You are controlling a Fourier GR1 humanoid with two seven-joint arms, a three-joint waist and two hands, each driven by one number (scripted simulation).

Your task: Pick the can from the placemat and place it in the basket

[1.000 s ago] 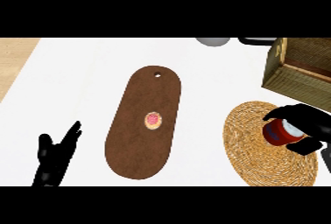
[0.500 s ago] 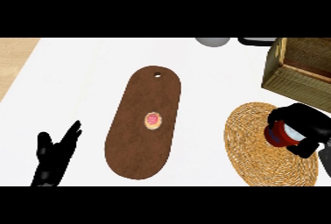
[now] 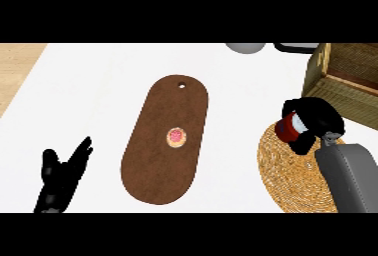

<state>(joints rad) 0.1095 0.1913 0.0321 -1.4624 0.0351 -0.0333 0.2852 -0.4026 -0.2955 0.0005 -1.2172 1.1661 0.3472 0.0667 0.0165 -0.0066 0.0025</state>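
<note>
Right hand [image 3: 316, 119], fingers curled round the red can [image 3: 287, 128], now holds it above the upper edge of the round woven placemat [image 3: 295, 170], nearer the wicker basket [image 3: 347, 80] than half a second earlier, when it sat lower over the mat. Its grey forearm [image 3: 348, 175] shows more fully at the lower right. Left hand [image 3: 63, 175] rests as before at the lower left, fingers spread and pointing up. Between the two hands lies a brown oval cutting board [image 3: 166, 140] bearing a small pink-topped item [image 3: 176, 135], unmoved.
</note>
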